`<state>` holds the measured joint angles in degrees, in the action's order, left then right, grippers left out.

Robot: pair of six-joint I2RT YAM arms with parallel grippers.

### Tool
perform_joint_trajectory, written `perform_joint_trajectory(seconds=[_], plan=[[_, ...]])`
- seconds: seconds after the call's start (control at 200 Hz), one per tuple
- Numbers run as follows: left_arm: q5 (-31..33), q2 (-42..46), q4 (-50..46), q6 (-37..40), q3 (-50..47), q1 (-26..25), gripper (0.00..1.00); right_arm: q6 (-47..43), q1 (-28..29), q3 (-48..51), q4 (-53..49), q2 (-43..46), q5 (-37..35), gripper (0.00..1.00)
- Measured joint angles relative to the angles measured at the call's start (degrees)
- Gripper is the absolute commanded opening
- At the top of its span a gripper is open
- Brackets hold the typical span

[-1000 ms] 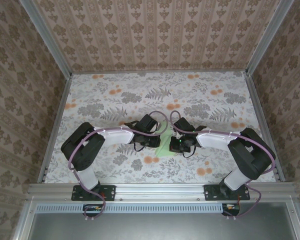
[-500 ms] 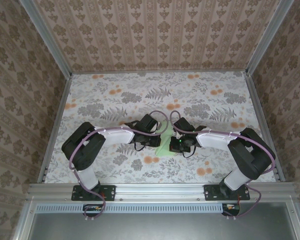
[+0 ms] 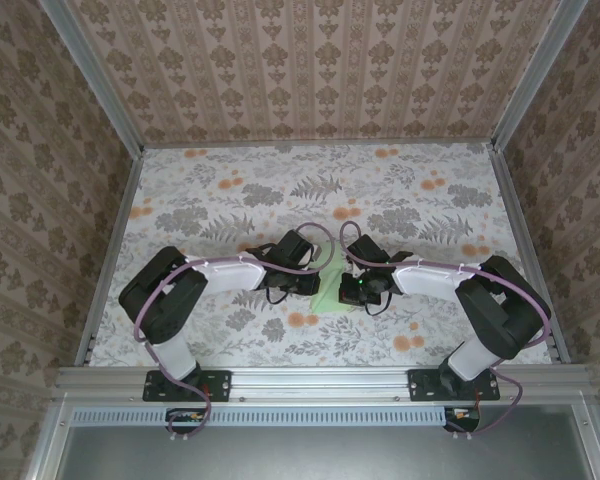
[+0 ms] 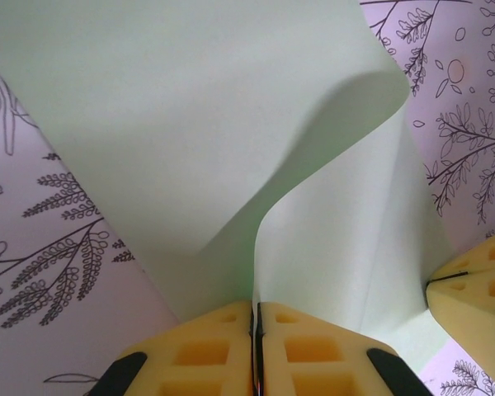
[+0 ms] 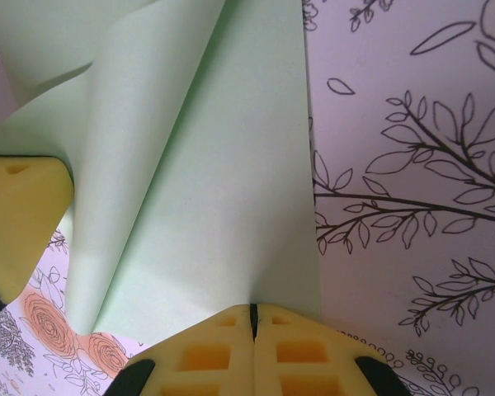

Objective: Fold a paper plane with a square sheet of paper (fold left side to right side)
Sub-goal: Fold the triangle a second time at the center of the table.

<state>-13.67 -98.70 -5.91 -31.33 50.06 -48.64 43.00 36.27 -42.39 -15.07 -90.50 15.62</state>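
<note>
The left claw (image 4: 254,320) pinches a raised flap of the paper (image 4: 190,124), while the right claw (image 5: 253,320), fully closed, grips the paper between its tips.

Bright, even light — soft shadows, crisp wrist close-ups
</note>
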Motion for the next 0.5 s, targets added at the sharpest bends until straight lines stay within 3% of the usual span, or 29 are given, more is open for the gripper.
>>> perform_joint_trajectory(seconds=[0.5], plan=[[0.0,0.2,0.2,0.0,-0.1,0.0,0.11,-0.8,0.0,-0.4,-0.2,-0.4,0.1,0.01]])
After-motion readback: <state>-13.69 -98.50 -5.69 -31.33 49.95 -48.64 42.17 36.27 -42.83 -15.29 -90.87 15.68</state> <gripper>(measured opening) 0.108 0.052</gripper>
